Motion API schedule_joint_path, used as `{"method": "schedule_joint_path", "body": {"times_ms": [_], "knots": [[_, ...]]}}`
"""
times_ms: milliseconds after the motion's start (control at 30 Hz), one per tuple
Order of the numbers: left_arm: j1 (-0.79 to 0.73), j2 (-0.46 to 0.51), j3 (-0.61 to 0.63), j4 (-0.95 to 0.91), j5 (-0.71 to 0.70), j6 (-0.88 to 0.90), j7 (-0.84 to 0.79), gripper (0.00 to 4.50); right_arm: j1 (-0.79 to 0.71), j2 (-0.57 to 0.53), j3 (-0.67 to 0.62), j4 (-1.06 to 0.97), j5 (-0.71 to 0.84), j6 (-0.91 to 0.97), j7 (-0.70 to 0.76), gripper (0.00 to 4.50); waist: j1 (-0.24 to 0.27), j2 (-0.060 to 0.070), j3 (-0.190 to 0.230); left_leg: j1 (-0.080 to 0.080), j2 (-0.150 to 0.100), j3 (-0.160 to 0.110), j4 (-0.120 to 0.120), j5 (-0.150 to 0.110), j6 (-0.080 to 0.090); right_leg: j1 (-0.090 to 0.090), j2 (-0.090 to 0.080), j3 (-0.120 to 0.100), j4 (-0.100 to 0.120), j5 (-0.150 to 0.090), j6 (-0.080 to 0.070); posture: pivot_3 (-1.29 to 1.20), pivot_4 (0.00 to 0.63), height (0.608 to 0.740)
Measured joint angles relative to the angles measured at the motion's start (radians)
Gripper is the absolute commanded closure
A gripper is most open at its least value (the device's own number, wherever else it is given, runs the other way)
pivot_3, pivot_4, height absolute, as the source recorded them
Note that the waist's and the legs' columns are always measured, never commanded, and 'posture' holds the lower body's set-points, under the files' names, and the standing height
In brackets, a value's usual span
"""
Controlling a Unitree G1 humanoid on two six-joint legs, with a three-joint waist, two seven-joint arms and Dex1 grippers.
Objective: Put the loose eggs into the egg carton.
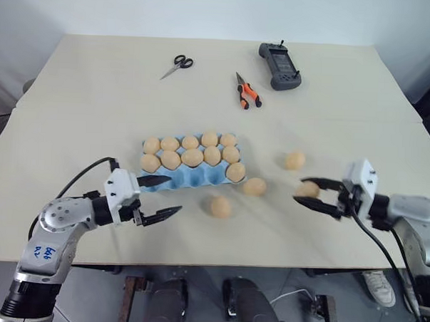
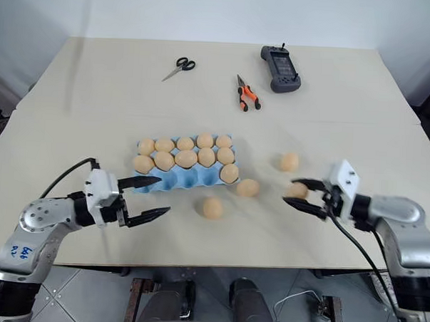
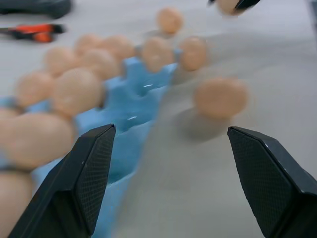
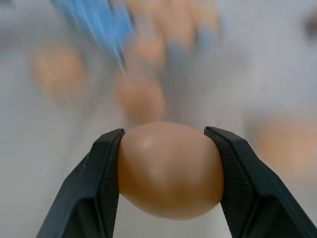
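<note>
Nearest the robot, at about eight o'clock on the table (image 1: 70,219), the left gripper (image 1: 160,196) hangs with its fingers spread and nothing between them, just beside the near left end of the egg carton (image 1: 193,176). At about four o'clock the right gripper (image 1: 315,193) is clamped on one egg (image 1: 308,188), both pads pressing its flanks, as its wrist view shows. Three more loose eggs lie on the table: one (image 1: 221,206) at six o'clock just in front of the carton, one (image 1: 254,186) just beside the carton's near right corner, one (image 1: 295,160) farther out toward three o'clock. The carton sits mid-table with its two far rows and the right end of the near row filled, so four cups in the near row look empty. To do this step well, I judge the held egg should travel above the seated eggs, come down straight over an empty near cup, and be let go only once it rests in the cup. Scissors (image 1: 178,64), pliers (image 1: 246,92) and a dark handheld controller (image 1: 279,66) lie at twelve o'clock, well apart.
</note>
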Motion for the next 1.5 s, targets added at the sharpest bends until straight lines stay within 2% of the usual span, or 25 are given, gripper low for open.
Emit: {"method": "schedule_joint_path", "body": {"times_ms": [167, 300, 433, 533, 633, 667, 1100, 1200, 1300, 1400, 1500], "knots": [[0.057, -0.001, 0.05, 0.023, -0.003, 0.0, 0.026, 0.65, -0.165, 0.183, 0.153, -0.09, 0.039, 0.118, -0.105, 2.16, 0.006, 0.0, 0.0, -0.003, 0.0, -0.002, -0.001, 0.0, -0.001, -0.002, -0.001, -0.003, -0.002, 0.0, 0.0, 0.0, 0.15, 0.74], [0.076, -0.003, 0.059, 0.021, -0.003, -0.001, 0.038, 0.65, -0.238, 0.28, 0.276, -0.04, -0.045, 0.123, -0.162, 2.16, 0.02, 0.0, 0.0, -0.005, -0.002, -0.002, -0.001, -0.002, 0.001, -0.003, -0.004, -0.005, -0.005, 0.001, 0.001, 0.0, 0.15, 0.74], [0.081, -0.006, 0.062, 0.008, -0.003, 0.0, 0.057, 0.65, -0.262, 0.341, 0.338, 0.037, -0.112, 0.093, -0.18, 2.16, 0.026, 0.0, 0.0, -0.005, -0.002, -0.003, -0.002, -0.003, 0.001, -0.003, -0.005, -0.007, -0.007, 0.001, 0.001, 0.0, 0.15, 0.74], [0.09, -0.007, 0.065, -0.021, -0.003, 0.0, 0.069, 0.65, -0.263, 0.352, 0.367, 0.1, -0.162, 0.045, -0.171, 1.28, 0.024, 0.0, 0.0, -0.006, -0.002, -0.003, -0.003, -0.004, 0.001, -0.003, -0.005, -0.008, -0.008, 0.001, 0.001, 0.0, 0.15, 0.74], [0.092, -0.013, 0.065, -0.031, -0.003, 0.003, 0.078, 0.65, -0.263, 0.366, 0.393, 0.151, -0.204, -0.007, -0.161, 0.21, 0.022, 0.0, 0.0, -0.005, -0.002, -0.003, -0.003, -0.004, 0.0, -0.003, -0.005, -0.009, -0.008, 0.001, 0.001, 0.0, 0.15, 0.74], [0.091, -0.015, 0.065, -0.04, -0.004, 0.006, 0.083, 0.65, -0.263, 0.372, 0.394, 0.163, -0.213, -0.014, -0.16, 0.04, 0.02, 0.0, 0.0, -0.005, -0.002, -0.003, -0.003, -0.004, 0.0, -0.003, -0.005, -0.009, -0.008, 0.001, 0.001, 0.0, 0.15, 0.74], [0.023, -0.017, 0.04, -0.055, -0.007, 0.025, 0.081, 0.65, -0.222, 0.318, 0.313, 0.122, -0.22, -0.028, -0.143, 0.04, 0.023, 0.0, 0.0, -0.005, -0.002, -0.003, -0.003, -0.004, 0.0, -0.003, -0.005, -0.011, -0.008, 0.001, 0.001, 0.0, 0.15, 0.74], [-0.001, -0.019, 0.014, -0.051, -0.007, 0.027, 0.071, 0.65, -0.151, 0.286, 0.251, 0.05, -0.167, -0.012, -0.14, 0.04, 0.025, 0.0, 0.0, -0.006, -0.002, -0.004, -0.003, -0.004, 0.0, -0.003, -0.005, -0.011, -0.009, 0.001, 0.001, 0.0, 0.15, 0.74], [-0.012, -0.019, 0.007, -0.049, -0.008, 0.03, 0.062, 0.65, -0.074, 0.207, 0.147, -0.041, -0.101, 0.001, -0.124, 0.04, 0.028, 0.0, 0.0, -0.007, -0.002, -0.005, -0.003, -0.004, 0.001, -0.002, -0.006, -0.012, -0.012, 0.001, 0.001, 0.0, 0.15, 0.74], [-0.02, -0.019, -0.005, -0.045, -0.008, 0.032, 0.04, 0.65, 0.017, 0.14, 0.071, -0.068, -0.087, 0.001, -0.119, 0.04, 0.028, 0.0, 0.0, -0.007, -0.002, -0.005, -0.003, -0.004, 0.001, -0.001, -0.006, -0.012, -0.013, 0.001, 0.001, 0.0, 0.15, 0.74], [-0.032, -0.019, -0.014, -0.016, -0.008, 0.031, 0.029, 0.65, 0.073, 0.128, 0.044, -0.068, -0.083, -0.004, -0.119, 0.04, 0.02, 0.0, 0.0, -0.006, -0.001, -0.003, -0.003, -0.004, 0.001, -0.002, -0.006, -0.012, -0.012, 0.001, 0.001, 0.0, 0.15, 0.74]]}}
